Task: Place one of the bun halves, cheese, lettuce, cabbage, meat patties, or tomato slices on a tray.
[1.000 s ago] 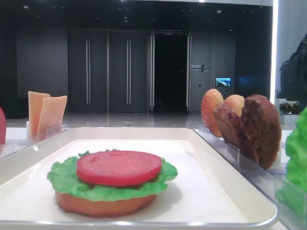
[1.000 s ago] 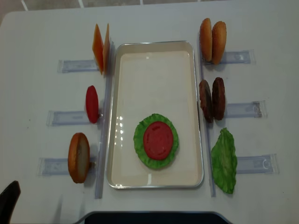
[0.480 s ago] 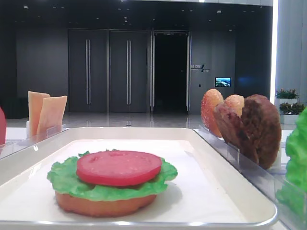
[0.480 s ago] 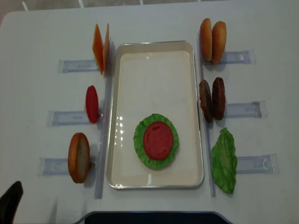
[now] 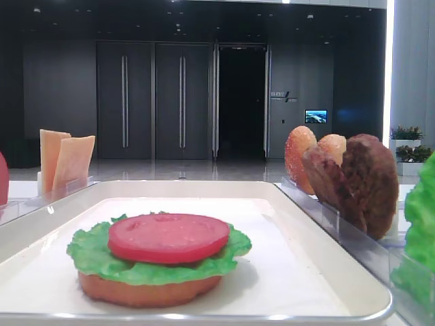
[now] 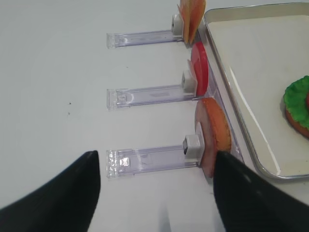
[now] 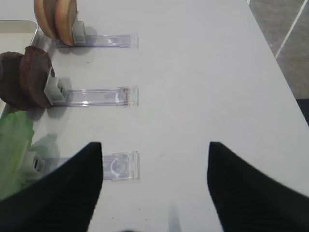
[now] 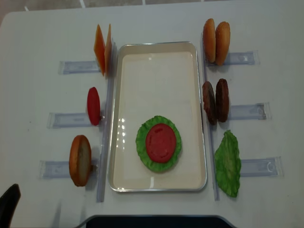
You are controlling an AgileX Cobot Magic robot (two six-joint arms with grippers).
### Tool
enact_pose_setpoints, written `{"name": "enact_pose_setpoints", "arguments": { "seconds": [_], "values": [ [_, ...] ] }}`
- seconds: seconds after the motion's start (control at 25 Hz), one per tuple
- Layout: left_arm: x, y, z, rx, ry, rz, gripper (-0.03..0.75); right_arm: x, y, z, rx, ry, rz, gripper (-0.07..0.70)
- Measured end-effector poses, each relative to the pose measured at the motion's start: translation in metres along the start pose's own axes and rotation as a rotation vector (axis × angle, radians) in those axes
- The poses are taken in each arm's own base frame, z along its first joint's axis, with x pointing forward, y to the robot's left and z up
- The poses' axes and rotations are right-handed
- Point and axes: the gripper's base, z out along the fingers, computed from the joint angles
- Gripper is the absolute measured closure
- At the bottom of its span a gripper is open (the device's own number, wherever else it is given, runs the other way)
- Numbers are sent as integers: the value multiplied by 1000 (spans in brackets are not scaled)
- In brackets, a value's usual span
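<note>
the left gripper (image 6: 157, 193) is hanging above bare table with its two dark fingers (image 6: 58, 198) standing wide apart, gripping nothing and touching nothing. just ahead of it a clear acrylic holder (image 6: 149, 157) is propping one bun half (image 6: 212, 135) on edge, right beside the outer rim of the tray (image 6: 236, 130). from overhead only a dark corner of this arm (image 8: 8, 204) is showing at the lower left edge.

the right gripper (image 7: 154, 193) is sitting the same way on the other side: fingers (image 7: 251, 193) spread wide, nothing between them, nothing in contact. in front of it the green lettuce leaf (image 7: 12, 145), the two meat patties (image 7: 24, 77) and two more bun halves (image 7: 55, 17) are standing in their own clear holders.

inside the white tray (image 8: 156, 61) a stack is lying near the end closest to the arms: a bun half (image 5: 139, 288) at the bottom, a lettuce leaf (image 8: 142, 152) over it, and a tomato slice (image 8: 160, 142) flat on top. a second tomato slice (image 8: 93, 105) is standing upright in a holder just left of the tray, with the cheese slices (image 8: 102, 47) upright in the holder beyond it.
</note>
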Motion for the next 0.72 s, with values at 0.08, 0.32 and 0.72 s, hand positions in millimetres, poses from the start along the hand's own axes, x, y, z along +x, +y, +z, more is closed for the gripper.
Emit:
{"name": "enact_pose_setpoints", "arguments": {
  "seconds": [0.08, 0.32, 0.72],
  "values": [
    [0, 0, 0, -2, 0, -1, 197, 0, 0, 0, 0, 0, 0, 160],
    [0, 0, 0, -46, 2, -27, 309, 0, 0, 0, 0, 0, 0, 160],
    [0, 0, 0, -50, 2, -30, 498, 0, 0, 0, 0, 0, 0, 160]
  ]
}}
